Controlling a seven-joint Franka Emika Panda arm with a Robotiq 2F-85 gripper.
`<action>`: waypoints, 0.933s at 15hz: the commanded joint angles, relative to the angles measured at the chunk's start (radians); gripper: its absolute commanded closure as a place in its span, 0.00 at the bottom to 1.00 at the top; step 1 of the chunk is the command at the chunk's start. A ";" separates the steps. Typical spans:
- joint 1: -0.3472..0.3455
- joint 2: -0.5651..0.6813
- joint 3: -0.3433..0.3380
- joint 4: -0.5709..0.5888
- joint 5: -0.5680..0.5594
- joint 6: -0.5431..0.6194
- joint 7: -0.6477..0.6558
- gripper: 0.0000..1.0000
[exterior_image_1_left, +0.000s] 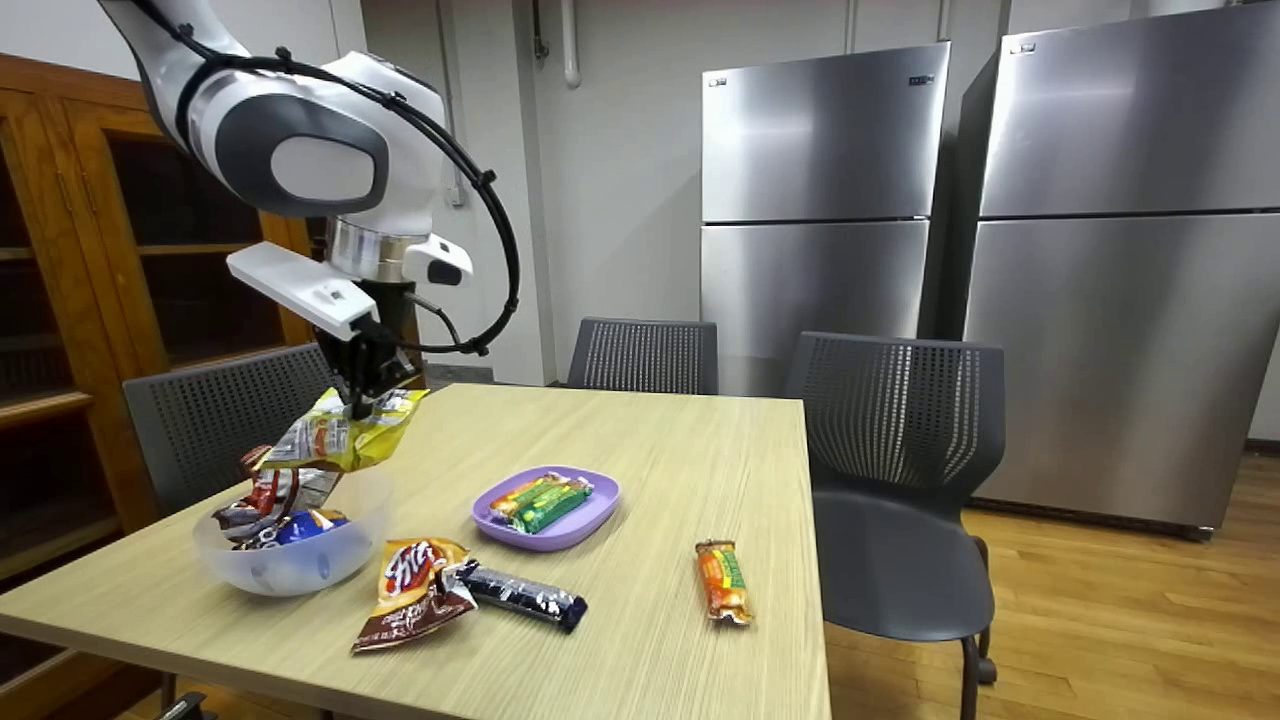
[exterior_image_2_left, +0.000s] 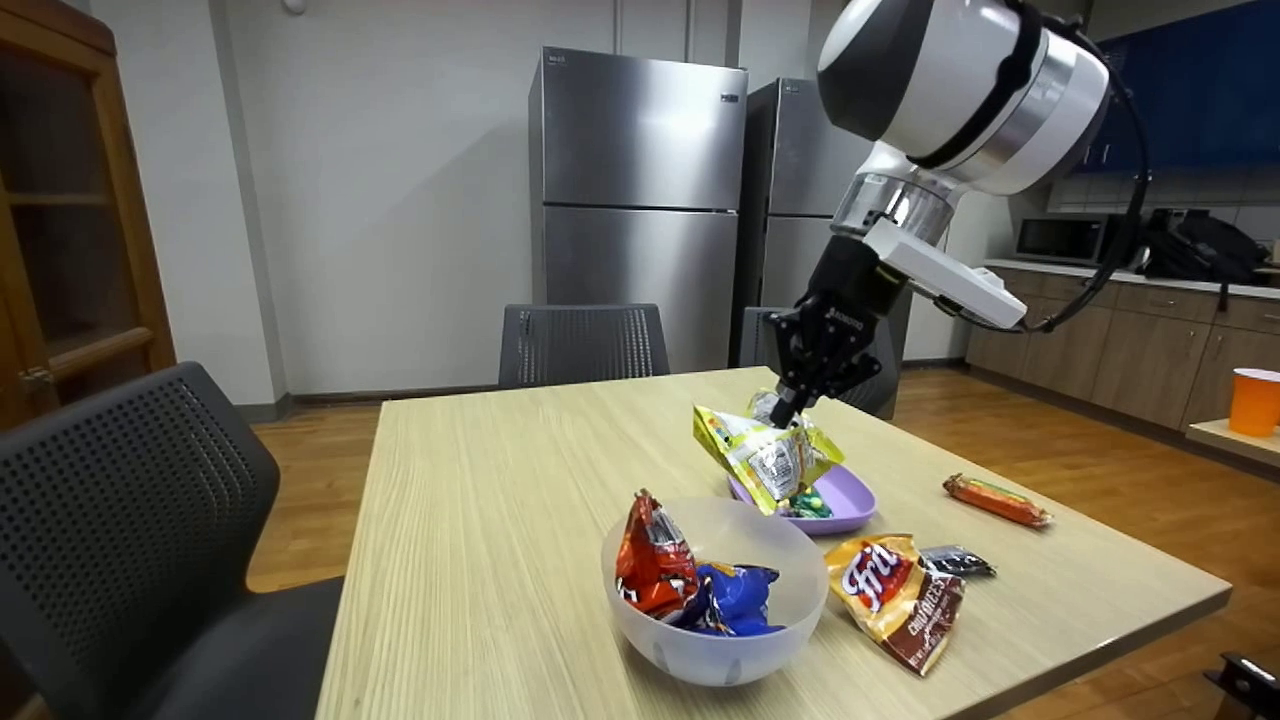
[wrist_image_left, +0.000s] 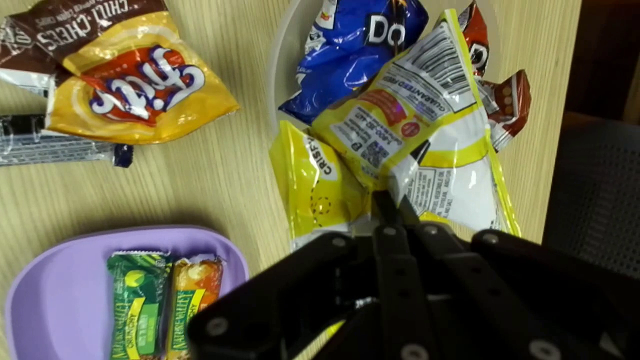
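Crinkled, glossy film is seen on the yellow bag (exterior_image_2_left: 775, 465) and the orange chip bag (exterior_image_2_left: 890, 600). The bowl (exterior_image_2_left: 705, 655) is made of frosted plastic, the purple dish (wrist_image_left: 65, 300) of smooth plastic. Matt wood grain is shown by the tabletop (exterior_image_2_left: 500, 510), shiny metal by the refrigerator (exterior_image_1_left: 820, 150).
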 joint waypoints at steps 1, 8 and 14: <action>0.020 0.005 -0.013 0.006 0.018 -0.074 -0.034 1.00; 0.017 0.065 -0.008 0.028 0.016 -0.148 -0.019 1.00; 0.012 0.141 0.002 0.081 0.051 -0.108 -0.010 1.00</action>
